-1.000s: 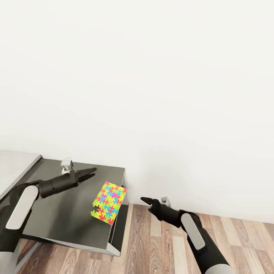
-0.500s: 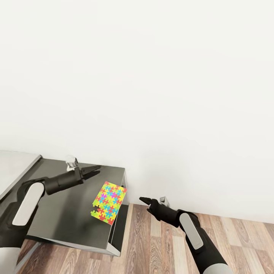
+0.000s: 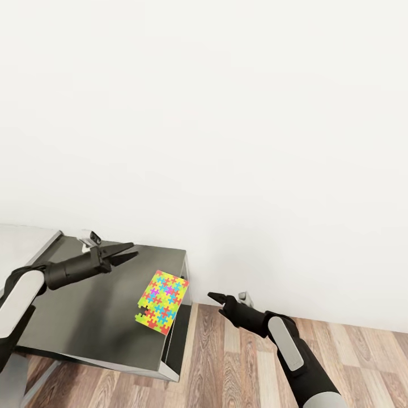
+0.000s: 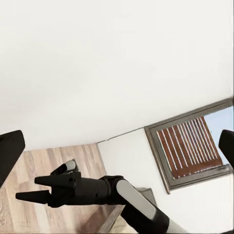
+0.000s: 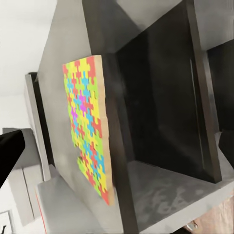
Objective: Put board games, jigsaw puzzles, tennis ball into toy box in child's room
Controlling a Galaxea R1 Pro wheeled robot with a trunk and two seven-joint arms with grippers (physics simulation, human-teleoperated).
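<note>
A colourful jigsaw puzzle (image 3: pixel 161 302) lies flat on the dark table (image 3: pixel 85 317), its right end sticking out over the table's right edge. The right wrist view shows the same puzzle (image 5: pixel 87 126) side-on against the table top. My left gripper (image 3: pixel 127 252) hovers open above the table's back part, up and to the left of the puzzle, and holds nothing. Off the table's right side, over the floor, my right gripper (image 3: pixel 211 296) is open and empty, pointing toward the puzzle; it also appears in the left wrist view (image 4: pixel 29 188). The toy box, board games and tennis ball are out of view.
A white wall runs behind the table. Wooden floor (image 3: pixel 238 362) spreads to the right of it. A light grey surface (image 3: pixel 22 246) adjoins the table's left side. The table has an open dark shelf space (image 5: pixel 165 97) under its top. A window with blinds (image 4: pixel 187 148) shows in the left wrist view.
My left gripper has drawn back to the left and slightly up, away from the puzzle. The right arm and the puzzle have stayed put.
</note>
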